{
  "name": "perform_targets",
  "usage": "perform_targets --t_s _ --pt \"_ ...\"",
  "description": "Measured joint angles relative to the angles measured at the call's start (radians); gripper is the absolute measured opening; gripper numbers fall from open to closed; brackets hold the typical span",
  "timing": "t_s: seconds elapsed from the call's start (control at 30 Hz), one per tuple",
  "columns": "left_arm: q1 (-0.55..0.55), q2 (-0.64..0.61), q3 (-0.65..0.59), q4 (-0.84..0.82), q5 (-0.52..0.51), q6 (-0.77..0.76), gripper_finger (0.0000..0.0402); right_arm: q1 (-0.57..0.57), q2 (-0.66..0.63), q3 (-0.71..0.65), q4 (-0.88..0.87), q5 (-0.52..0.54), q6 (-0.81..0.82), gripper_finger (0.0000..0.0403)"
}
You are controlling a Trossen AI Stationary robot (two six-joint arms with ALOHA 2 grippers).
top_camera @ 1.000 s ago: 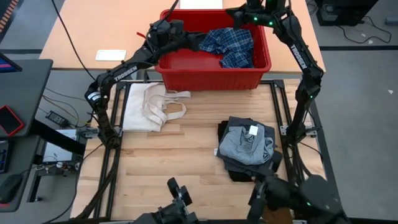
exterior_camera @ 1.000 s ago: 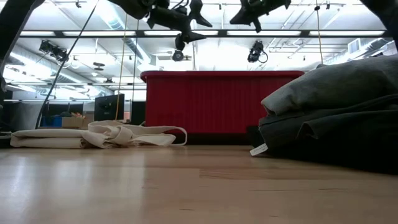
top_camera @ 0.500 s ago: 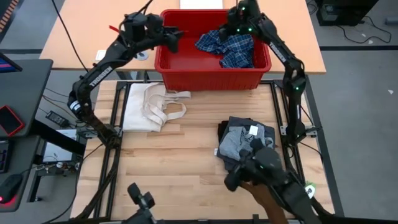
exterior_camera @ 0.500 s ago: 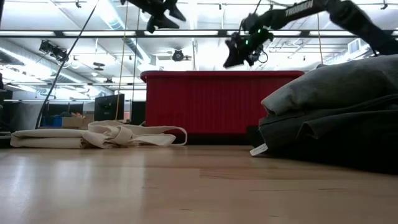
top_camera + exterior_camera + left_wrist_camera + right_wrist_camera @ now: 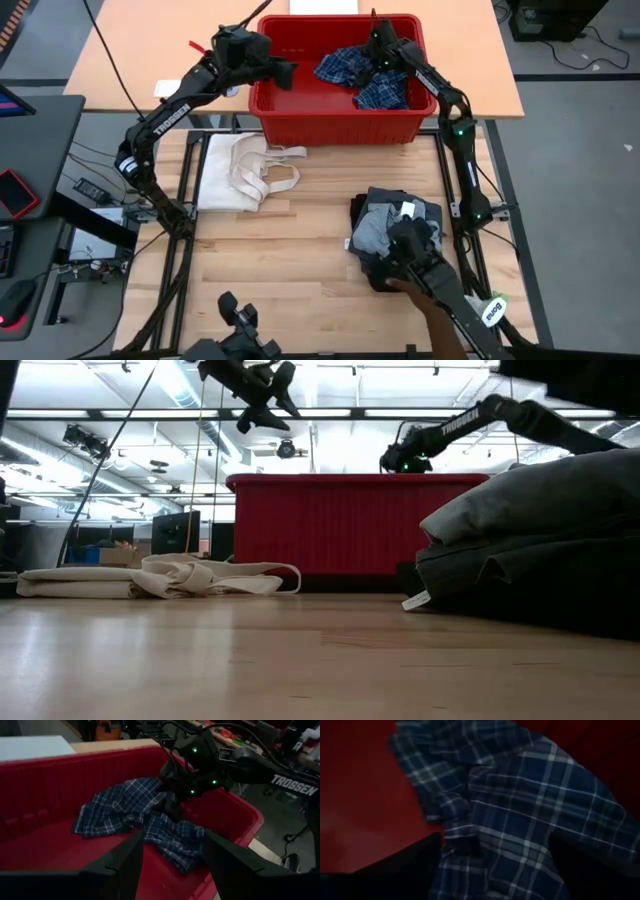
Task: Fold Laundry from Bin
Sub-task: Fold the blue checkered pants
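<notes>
With its fingers spread wide just above the blue-and-white plaid shirt (image 5: 365, 78) crumpled in the red bin (image 5: 300, 115), the right gripper (image 5: 378, 52) risks pinching only a loose fold, so the shirt could slip free or catch on the rim. Hovering part-open and empty over the bin's left side, the left gripper (image 5: 283, 70) could collide with its partner.
</notes>
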Motion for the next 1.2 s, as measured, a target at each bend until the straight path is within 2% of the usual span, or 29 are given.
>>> perform_targets --t_s 0.1,0.2,0.37,0.53,0.67,0.8,1.1,1.2 --pt "0.0 0.006 0.0 -0.022 0.0 0.012 0.021 -0.006 0.037 0.0 0.003 0.023 0.01 0.0394" --pt "0.0 0.006 0.0 -0.03 0.0 0.04 0.021 -0.013 0.076 0.0 -0.017 -0.024 0.053 0.038" --pt "0.008 0.006 0.0 -0.026 0.0 0.047 0.021 -0.014 0.139 0.0 -0.046 0.01 0.059 0.0371" --pt "0.016 0.006 0.0 -0.024 0.0 0.061 0.021 -0.011 0.148 0.002 -0.057 0.003 0.054 0.0369" --pt "0.024 0.006 0.0 -0.023 0.0 0.066 0.021 -0.015 0.154 0.002 -0.075 -0.014 0.038 0.0346" --pt "0.037 0.006 0.0 -0.021 0.0 0.086 0.021 -0.015 0.154 0.002 -0.087 0.024 -0.011 0.0275" --pt "0.071 -0.006 0.0 -0.011 0.0 0.086 0.021 -0.011 0.154 0.002 -0.091 0.1 -0.034 0.0033" --pt "0.077 -0.026 0.0 -0.009 0.0 0.086 0.021 -0.007 0.151 0.022 -0.112 0.125 -0.035 0.002"
